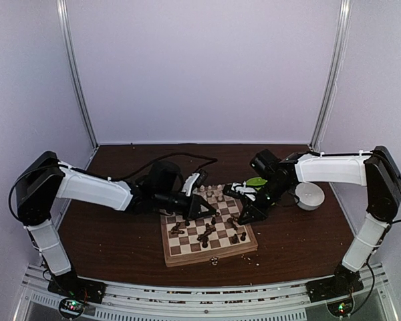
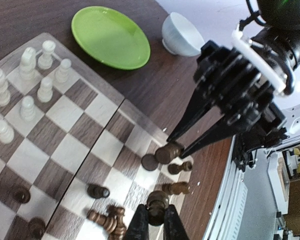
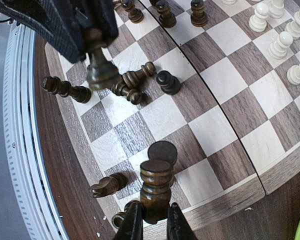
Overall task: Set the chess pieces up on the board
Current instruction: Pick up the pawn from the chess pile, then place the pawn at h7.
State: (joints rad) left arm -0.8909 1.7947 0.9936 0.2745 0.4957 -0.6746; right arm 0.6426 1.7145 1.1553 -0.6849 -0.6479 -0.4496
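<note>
The board point(image 1: 187, 251) lies between my arms. Pale chess pieces point(image 2: 27, 85) stand on its far side, also seen as pale pieces point(image 3: 285, 40). Several dark chess pieces point(image 3: 135, 80) lie toppled on the near squares, and others stand point(image 3: 165, 12). My left gripper point(image 2: 156, 207) is shut on a dark piece point(image 2: 157, 197) just above the board. My right gripper point(image 3: 154, 206) is shut on another dark piece point(image 3: 156, 182) over the board's corner, next to a dark round piece point(image 3: 162, 151). From above, the left gripper point(image 1: 210, 212) and right gripper point(image 1: 242, 217) are close together.
A round green plate point(image 2: 110, 35) and a white bowl point(image 2: 182, 35) sit on the brown table beyond the board's right side. The right arm's black wrist point(image 2: 240, 95) hangs close ahead of my left gripper. The table's metal front rail point(image 3: 20, 150) runs just past the board.
</note>
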